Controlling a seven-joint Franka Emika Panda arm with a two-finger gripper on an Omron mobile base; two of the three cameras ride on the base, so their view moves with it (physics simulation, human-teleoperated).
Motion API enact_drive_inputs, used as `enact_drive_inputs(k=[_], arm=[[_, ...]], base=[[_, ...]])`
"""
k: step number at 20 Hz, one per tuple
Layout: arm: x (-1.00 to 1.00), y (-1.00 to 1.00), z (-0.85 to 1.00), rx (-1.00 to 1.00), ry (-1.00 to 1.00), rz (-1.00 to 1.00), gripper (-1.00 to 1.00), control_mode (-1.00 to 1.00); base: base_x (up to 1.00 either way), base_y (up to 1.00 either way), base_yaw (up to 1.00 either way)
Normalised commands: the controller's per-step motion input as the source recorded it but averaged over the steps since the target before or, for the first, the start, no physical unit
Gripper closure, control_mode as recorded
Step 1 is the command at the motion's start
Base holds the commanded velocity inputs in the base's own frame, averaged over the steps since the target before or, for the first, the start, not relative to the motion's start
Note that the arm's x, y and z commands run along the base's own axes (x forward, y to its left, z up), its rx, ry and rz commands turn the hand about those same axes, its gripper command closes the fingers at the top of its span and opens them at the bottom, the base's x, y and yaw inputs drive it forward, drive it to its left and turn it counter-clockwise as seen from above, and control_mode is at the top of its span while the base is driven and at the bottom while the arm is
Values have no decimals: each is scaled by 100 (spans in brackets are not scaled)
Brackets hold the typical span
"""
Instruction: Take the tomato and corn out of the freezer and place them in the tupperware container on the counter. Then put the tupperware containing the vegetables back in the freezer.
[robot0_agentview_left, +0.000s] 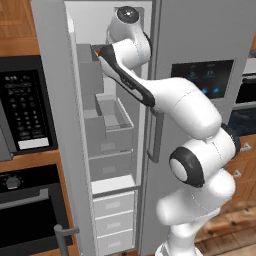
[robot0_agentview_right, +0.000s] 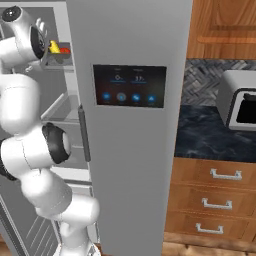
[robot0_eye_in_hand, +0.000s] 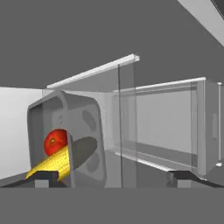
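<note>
The tomato (robot0_eye_in_hand: 55, 141) and the corn (robot0_eye_in_hand: 51, 164) lie together in the container (robot0_eye_in_hand: 89, 127), the tomato behind the upper end of the corn and touching it. In the hand view the container appears tipped on edge, its open side facing the camera, but that view rolls with the hand. In the right base view the corn (robot0_agentview_right: 53, 47) and the tomato (robot0_agentview_right: 64, 50) show as small yellow and red spots side by side in the container (robot0_agentview_right: 56, 58), high up inside the freezer (robot0_agentview_left: 112, 145), just beside the arm's wrist.

The end effector (robot0_eye_in_hand: 111, 177) has its two tips spread wide, one on each side of the hand view; the left tip is right in front of the corn and the container's near rim, the right one well off to the side. Nothing is gripped between them.

The freezer door (robot0_agentview_left: 57, 125) stands open, with bins and drawers below. To the right, past the fridge's display panel (robot0_agentview_right: 129, 85), is the surface (robot0_agentview_right: 210, 132).
</note>
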Motion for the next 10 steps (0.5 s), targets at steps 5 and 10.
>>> enact_drive_inputs(k=[5, 10], arm=[[-100, -45, 0, 3, -15, 1, -100, -100], [-100, -40, -19, 6, -2, 0, -100, -100]], base=[[0, 0, 0], [0, 0, 0]])
